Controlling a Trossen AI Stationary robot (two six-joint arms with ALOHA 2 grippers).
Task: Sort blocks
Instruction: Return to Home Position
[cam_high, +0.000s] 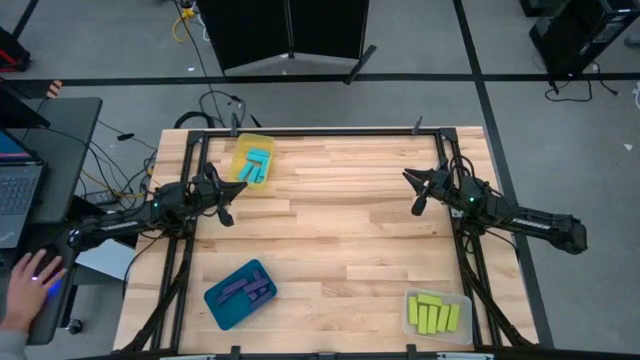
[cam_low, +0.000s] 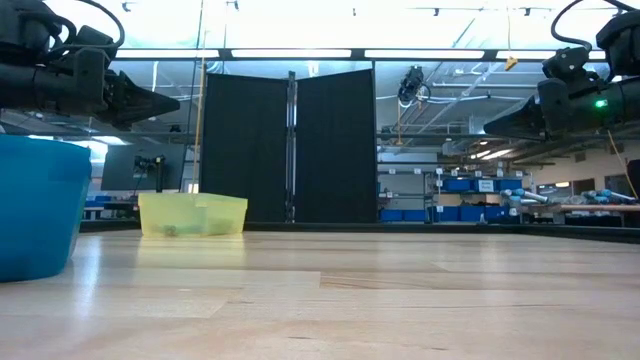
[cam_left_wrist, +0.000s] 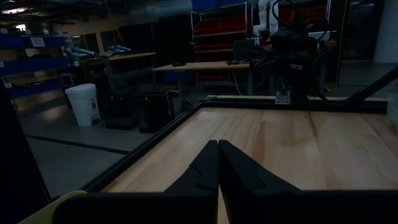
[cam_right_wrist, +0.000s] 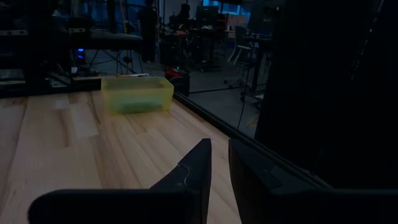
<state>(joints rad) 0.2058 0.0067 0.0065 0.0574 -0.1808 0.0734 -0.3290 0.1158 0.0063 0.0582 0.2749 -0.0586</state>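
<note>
**Pale wood planks, two folded arms, blocks lying by colour in three trays**

The pale, planked wooden table (cam_high: 350, 250) is flanked by two dark jointed arms. The left arm (cam_high: 120, 225) is folded along the table's left edge. Its left gripper (cam_left_wrist: 217, 149) is held level above the wood and aimed across at the other arm. The two tapered dark fingers are pressed together with no gap, and nothing is gripped.

The right arm (cam_high: 525, 218) is folded in mirror fashion at the right edge. The right gripper (cam_right_wrist: 219, 152) is likewise held clear of the table and pointed towards the yellow tray. Its wedge-shaped fingers are parted by a narrow slit only, with nothing between them.

The cyan-blue bar-shaped blocks (cam_high: 258, 166) are seen in the translucent yellow rectangular plastic tray (cam_high: 244, 146), near the left gripper at the edge farthest from the low camera. The purple bar-shaped blocks (cam_high: 243, 288) are laid loosely in the opaque blue plastic tray (cam_high: 225, 310), which is set askew at the left of the near edge. The yellow-green bar-shaped blocks (cam_high: 433, 314) are packed side by side, roughly parallel, but for one laid crosswise at the far end, in the clear plastic tray (cam_high: 466, 322) at the right of the near edge. The three trays are well apart.

A person's hand (cam_high: 35, 270) is rested on a dark desk beside the table's left side.
</note>
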